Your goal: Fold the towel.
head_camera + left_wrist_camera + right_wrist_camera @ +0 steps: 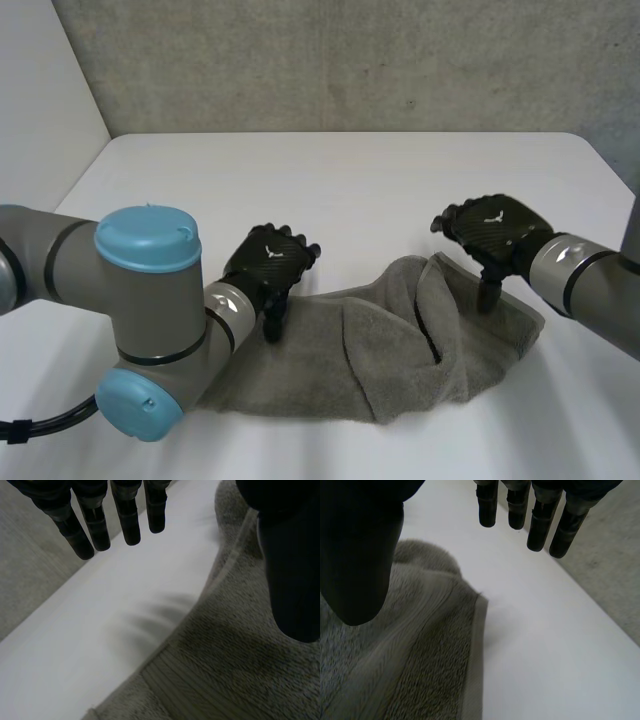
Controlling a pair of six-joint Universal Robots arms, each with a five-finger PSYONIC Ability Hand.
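The towel (400, 345) is found bunched, unfolded, by the tabletop's (350, 190) front edge, with left robot hand (268, 262) and right robot hand (497, 228) held spread.

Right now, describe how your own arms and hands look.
Both arms are thick grey tubes; the left arm has round joints with light-blue caps. The right arm shows a silver-grey wrist cuff ringed in black. The left hand and right hand are black with a woven sheen, a small white mark on each back, and segmented fingers.
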